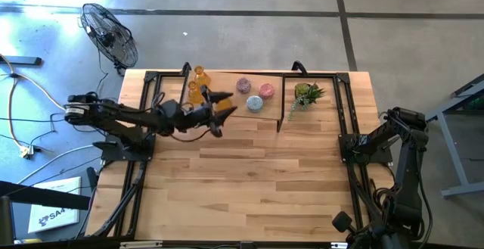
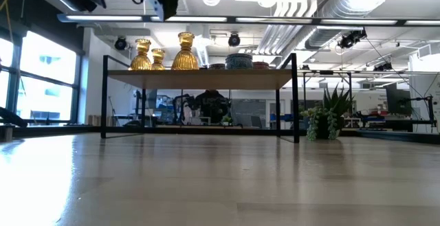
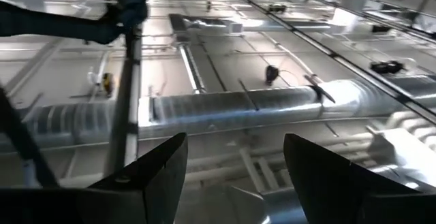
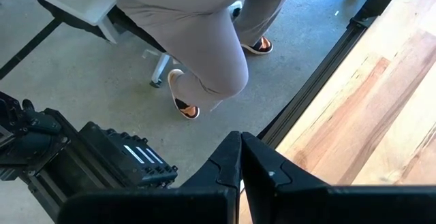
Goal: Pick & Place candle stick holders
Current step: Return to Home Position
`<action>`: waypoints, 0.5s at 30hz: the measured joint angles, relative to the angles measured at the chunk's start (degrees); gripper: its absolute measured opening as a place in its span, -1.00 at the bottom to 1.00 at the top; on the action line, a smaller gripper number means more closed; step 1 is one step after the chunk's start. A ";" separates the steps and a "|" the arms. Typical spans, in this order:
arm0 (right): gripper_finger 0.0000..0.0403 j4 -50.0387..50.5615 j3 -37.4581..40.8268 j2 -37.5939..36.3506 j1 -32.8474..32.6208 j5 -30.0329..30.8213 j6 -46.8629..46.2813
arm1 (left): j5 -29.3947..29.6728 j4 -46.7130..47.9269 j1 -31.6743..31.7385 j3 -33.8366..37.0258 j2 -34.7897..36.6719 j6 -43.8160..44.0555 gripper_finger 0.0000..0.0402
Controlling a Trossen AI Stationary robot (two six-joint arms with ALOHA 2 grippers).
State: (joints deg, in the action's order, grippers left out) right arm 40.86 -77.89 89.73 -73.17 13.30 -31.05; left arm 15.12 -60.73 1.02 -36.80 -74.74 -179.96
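Candle stick holders (image 2: 185, 52) are up on the shelf (image 2: 206, 79), three amber ones at one end. Left gripper (image 1: 229, 103) hangs spread wide just beside it, empty; right gripper (image 4: 240, 157) is pinched closed by the table (image 1: 249, 181) edge.

amber candle stick holders (image 2: 141, 55) (image 2: 158, 60) (image 2: 184, 53): 3 | pink candle stick holders (image 1: 243, 85) (image 1: 267, 90): 2 | light blue candle stick holder (image 1: 255, 103): 1 | potted plant (image 1: 306, 94): 1 | shelf (image 2: 206, 80): 1 | fan (image 1: 110, 31): 1

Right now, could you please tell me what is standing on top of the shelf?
Three amber holders, two pink ones and a blue one. From above, the left gripper covers the third amber holder.
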 joint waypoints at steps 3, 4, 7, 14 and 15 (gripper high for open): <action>-0.98 0.00 0.00 0.00 0.01 0.01 0.00 | -0.44 0.85 -3.32 0.00 0.00 -0.01 0.16; -0.98 -0.01 0.00 0.00 0.01 0.00 0.00 | -0.44 1.97 -4.41 0.00 0.00 -0.01 0.13; -0.98 0.00 0.00 0.00 0.00 0.00 0.00 | -0.40 7.30 -7.60 0.00 0.00 -0.02 -0.04; -0.98 -0.02 0.00 0.00 0.01 0.00 0.00 | -0.07 18.97 -14.14 0.00 0.00 -0.02 -0.62; -0.98 0.00 0.00 0.00 0.01 0.00 0.00 | -0.05 19.97 -14.91 0.00 0.00 -0.02 -0.72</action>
State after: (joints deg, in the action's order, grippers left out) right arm 40.86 -77.89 89.73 -73.16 13.30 -31.05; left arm 15.07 -40.76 -13.89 -36.80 -74.74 -179.98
